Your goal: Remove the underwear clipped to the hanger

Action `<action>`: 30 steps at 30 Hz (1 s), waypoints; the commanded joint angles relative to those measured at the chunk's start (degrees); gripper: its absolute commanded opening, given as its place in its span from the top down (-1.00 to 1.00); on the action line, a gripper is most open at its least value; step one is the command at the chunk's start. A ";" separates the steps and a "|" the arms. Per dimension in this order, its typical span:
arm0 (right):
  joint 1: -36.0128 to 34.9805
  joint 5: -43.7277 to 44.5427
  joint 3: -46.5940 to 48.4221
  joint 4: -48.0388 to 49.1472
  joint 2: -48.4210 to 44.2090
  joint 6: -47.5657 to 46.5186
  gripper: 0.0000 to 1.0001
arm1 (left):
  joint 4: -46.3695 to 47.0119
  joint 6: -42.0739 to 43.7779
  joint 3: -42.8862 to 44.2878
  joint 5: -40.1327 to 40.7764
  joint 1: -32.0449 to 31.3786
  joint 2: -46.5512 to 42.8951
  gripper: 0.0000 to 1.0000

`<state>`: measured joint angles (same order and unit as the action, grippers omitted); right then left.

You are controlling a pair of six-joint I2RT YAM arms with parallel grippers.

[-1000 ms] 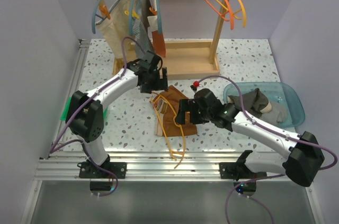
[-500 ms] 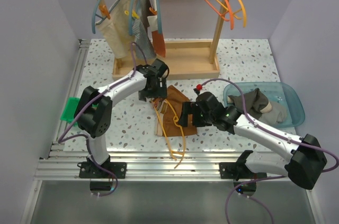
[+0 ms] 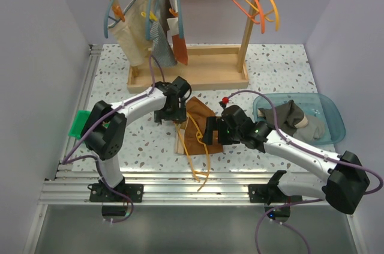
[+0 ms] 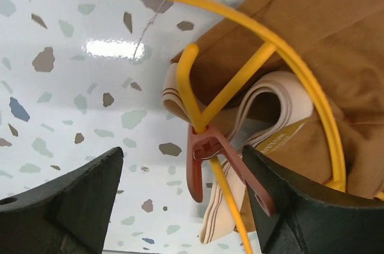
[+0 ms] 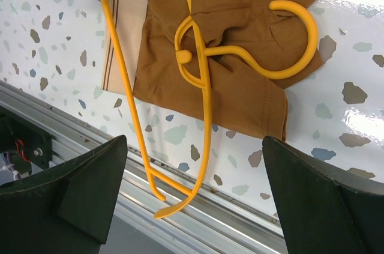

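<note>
1. The underwear (image 3: 197,123), soft rust-brown cloth with a striped beige waistband (image 4: 270,101), lies crumpled on the glossy speckled surface (image 3: 270,68).
2. The hanger (image 5: 207,104), a thin yellow plastic rod, lies across it. Its round hook curls toward 3 o'clock in the right wrist view.
3. A reddish wedge-shaped clip (image 4: 204,152) sits against the folded waistband.
4. The left pincer (image 4: 183,158) is spread apart, with the clip between its 2 fingers.
5. The right pincer (image 5: 195,146) gapes wide above the hanger, gripping nothing.
</note>
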<state>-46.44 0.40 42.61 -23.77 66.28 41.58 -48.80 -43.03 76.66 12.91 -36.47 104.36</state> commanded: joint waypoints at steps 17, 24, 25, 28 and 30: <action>0.20 -1.81 -0.25 1.80 0.08 -0.63 -0.93 | 5.55 -3.91 -6.17 -0.86 3.68 -5.39 -0.05; 0.20 -2.60 0.37 1.80 0.87 -1.33 -0.93 | 7.66 -5.14 -7.67 -2.97 3.77 -4.25 -0.03; 0.20 -2.51 0.37 1.71 0.87 -1.42 -0.93 | 8.18 -5.40 -7.76 -3.15 3.86 -4.34 -0.01; 0.20 -2.86 0.46 1.45 0.87 -1.59 -0.92 | 9.15 -5.40 -7.41 -3.50 3.86 -4.78 0.13; 0.20 -3.04 0.46 1.45 0.87 -1.68 -0.92 | 9.24 -5.49 -6.53 -3.41 3.95 -4.86 0.31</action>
<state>-46.44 -1.39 42.61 -23.16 67.13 40.88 -42.35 -47.55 69.30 9.76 -32.95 100.82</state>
